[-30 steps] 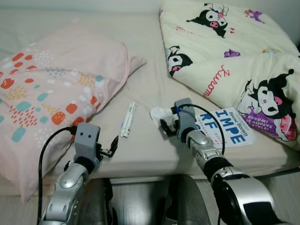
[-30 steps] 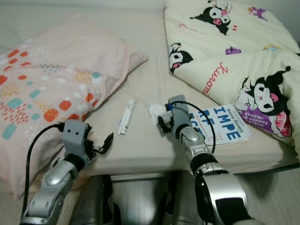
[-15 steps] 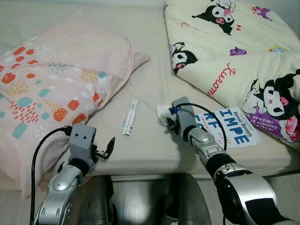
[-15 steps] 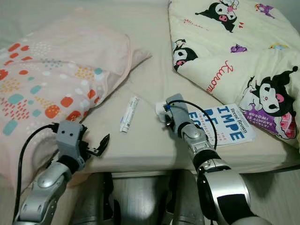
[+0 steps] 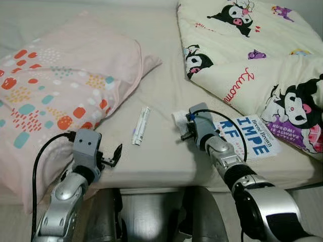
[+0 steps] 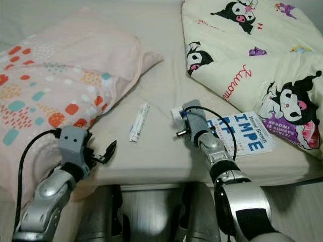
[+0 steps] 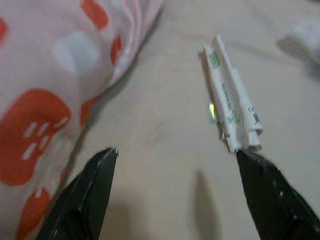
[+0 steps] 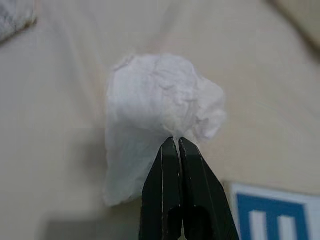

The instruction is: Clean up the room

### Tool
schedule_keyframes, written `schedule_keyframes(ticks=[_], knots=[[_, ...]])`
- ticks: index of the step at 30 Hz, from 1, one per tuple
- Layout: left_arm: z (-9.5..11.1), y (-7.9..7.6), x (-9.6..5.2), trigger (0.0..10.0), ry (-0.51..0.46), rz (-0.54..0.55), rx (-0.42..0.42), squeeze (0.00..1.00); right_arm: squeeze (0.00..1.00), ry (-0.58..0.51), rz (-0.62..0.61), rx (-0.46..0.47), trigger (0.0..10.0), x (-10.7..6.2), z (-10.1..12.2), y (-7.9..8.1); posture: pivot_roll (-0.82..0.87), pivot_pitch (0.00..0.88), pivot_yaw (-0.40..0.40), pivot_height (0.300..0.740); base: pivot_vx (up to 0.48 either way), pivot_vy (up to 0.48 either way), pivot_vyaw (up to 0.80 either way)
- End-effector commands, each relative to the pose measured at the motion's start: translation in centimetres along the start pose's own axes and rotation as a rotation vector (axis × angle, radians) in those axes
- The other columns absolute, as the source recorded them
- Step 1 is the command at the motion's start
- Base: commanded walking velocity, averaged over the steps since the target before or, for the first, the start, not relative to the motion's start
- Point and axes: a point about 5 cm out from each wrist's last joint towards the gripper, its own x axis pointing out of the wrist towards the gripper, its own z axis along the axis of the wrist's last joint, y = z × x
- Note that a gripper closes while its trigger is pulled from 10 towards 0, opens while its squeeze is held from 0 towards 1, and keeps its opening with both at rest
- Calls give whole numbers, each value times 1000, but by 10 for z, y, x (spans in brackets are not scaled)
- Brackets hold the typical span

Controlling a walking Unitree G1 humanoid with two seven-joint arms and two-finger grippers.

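Observation:
A crumpled white tissue (image 8: pixel 160 100) sits on the beige bed sheet, and my right gripper (image 8: pixel 175 142) is shut on its near edge. In the left eye view the tissue (image 5: pixel 178 117) is bunched just ahead of that gripper (image 5: pixel 182 127), left of the blue-lettered book (image 5: pixel 252 137). A white tube (image 5: pixel 140 125) lies on the sheet between pillow and tissue. My left gripper (image 5: pixel 114 155) hovers open at the bed's front edge. The tube (image 7: pixel 230 102) lies a short way beyond its spread fingertips.
A large pink pillow (image 5: pixel 55 85) with coloured patches covers the left of the bed. A cream cartoon-print blanket (image 5: pixel 252 50) is heaped on the right, over the book's far edge. The mattress front edge (image 5: pixel 161 182) runs just above my legs.
The right gripper's fingers have shut on the tissue, which has bunched up at their tips. The left gripper has stayed open near the bed edge. The camera has shifted slightly.

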Motion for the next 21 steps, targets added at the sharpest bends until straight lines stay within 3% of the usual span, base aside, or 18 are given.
schedule_keyframes(ticks=[1,5,6,7,8,9,10,12,13,14,15,17,18,21], knots=[[-10,-3,-3,10000,30,-15,-16,1000,0,3,-23,23,0,-2,-4,-5,164,356,-75,584,0,0,0],[-9,-18,20,10000,13,-61,-52,1000,0,-103,-89,58,0,-3,10,-16,83,325,-38,584,0,0,0],[-9,-18,20,10000,13,-61,-52,1000,0,-103,-89,58,0,-3,10,-16,83,325,-38,584,0,0,0],[-9,-24,26,10000,12,-81,-63,949,0,-136,-92,60,0,-4,13,-17,57,316,-26,584,0,0,0],[-9,-28,31,10000,15,-100,-71,600,0,-161,-90,44,0,-5,16,-18,51,314,-23,584,0,0,0],[-9,-28,31,10000,15,-100,-71,600,0,-161,-90,44,0,-5,16,-18,51,314,-23,584,0,0,0],[-11,-42,42,10000,33,-158,-85,322,0,-213,-95,23,0,-8,18,-20,21,308,-2,584,0,0,0],[-12,-47,46,10000,46,-178,-88,278,0,-232,-104,19,0,-10,17,-22,18,308,2,584,0,0,0],[-14,-52,52,10000,68,-183,-116,580,0,-254,-112,13,0,-14,16,-23,3,311,17,584,0,0,0],[-14,-52,52,10000,68,-183,-116,580,0,-254,-112,13,0,-14,16,-23,3,311,17,584,0,0,0],[-16,-54,56,10000,85,-188,-135,1000,0,-267,-117,4,0,-16,14,-23,-1,313,22,584,0,0,0],[-17,-56,59,10000,94,-195,-145,1000,0,-279,-118,-3,0,-18,13,-23,-11,317,32,584,0,0,0],[-18,-56,65,10000,110,-166,-200,1000,0,-299,-108,-21,0,-25,7,-19,-16,318,48,584,0,0,0],[-18,-56,69,10000,121,-138,-242,1000,0,-308,-107,-19,0,-29,2,-17,-16,320,55,584,0,0,0]])
